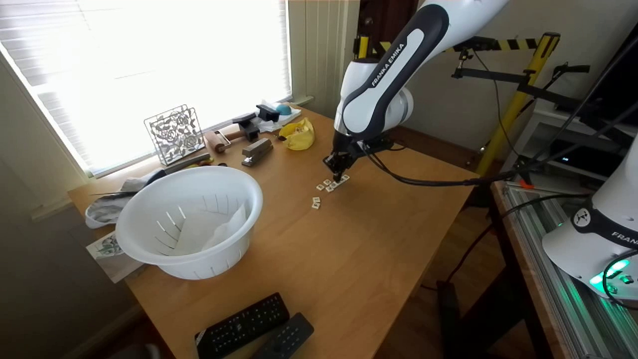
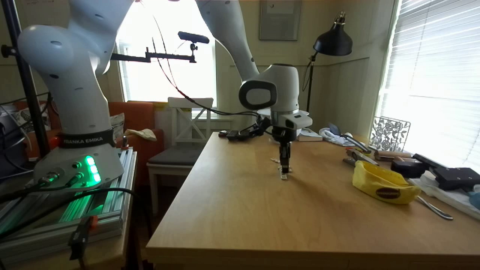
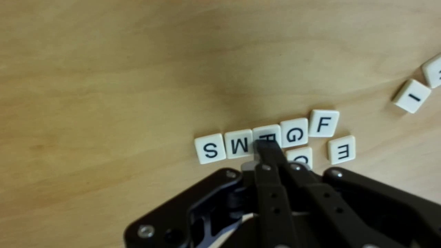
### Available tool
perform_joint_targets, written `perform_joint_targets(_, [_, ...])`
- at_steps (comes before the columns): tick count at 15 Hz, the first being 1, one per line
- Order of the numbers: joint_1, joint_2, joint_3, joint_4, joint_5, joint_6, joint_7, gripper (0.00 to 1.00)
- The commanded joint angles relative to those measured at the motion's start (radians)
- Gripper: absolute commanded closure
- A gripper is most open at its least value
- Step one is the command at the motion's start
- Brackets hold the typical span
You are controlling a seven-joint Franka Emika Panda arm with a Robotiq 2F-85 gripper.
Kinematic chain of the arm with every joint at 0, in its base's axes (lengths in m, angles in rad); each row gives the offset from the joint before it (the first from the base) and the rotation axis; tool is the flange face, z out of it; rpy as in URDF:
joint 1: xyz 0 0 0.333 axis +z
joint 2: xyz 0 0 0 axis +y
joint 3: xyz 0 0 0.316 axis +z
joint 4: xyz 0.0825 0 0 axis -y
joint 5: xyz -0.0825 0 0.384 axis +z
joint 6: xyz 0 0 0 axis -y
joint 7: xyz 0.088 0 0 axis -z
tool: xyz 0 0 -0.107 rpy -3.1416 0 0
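Several white letter tiles lie on the wooden table (image 1: 379, 244). In the wrist view, an S tile (image 3: 210, 148), an M or W tile (image 3: 238, 139), a partly covered tile (image 3: 267, 130), a G tile (image 3: 294, 132) and an F tile (image 3: 324, 123) form a slightly slanted row. My gripper (image 3: 269, 144) is shut, its fingertips over the middle tile and covering part of it; I cannot tell whether they touch. A partly hidden tile with a round letter (image 3: 299, 153) and an E tile (image 3: 341, 150) lie beside the row. The gripper points down in both exterior views (image 1: 338, 175) (image 2: 284, 170).
An I tile (image 3: 412, 96) and a cut-off tile (image 3: 434, 70) lie apart. A white slotted bowl (image 1: 209, 262) and two black remotes (image 1: 244, 324) are on the table. A yellow pouch (image 2: 386, 187), a stapler (image 1: 256, 151) and a metal holder (image 1: 174, 134) stand along the window side.
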Motion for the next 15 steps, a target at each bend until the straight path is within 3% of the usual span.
perform_joint_targets(1, [-0.023, 0.017, 0.029, 0.022, 0.0, 0.008, -0.019, 1.0])
perform_joint_targets(15, [-0.029, 0.027, 0.051, 0.029, 0.003, -0.03, -0.028, 1.0])
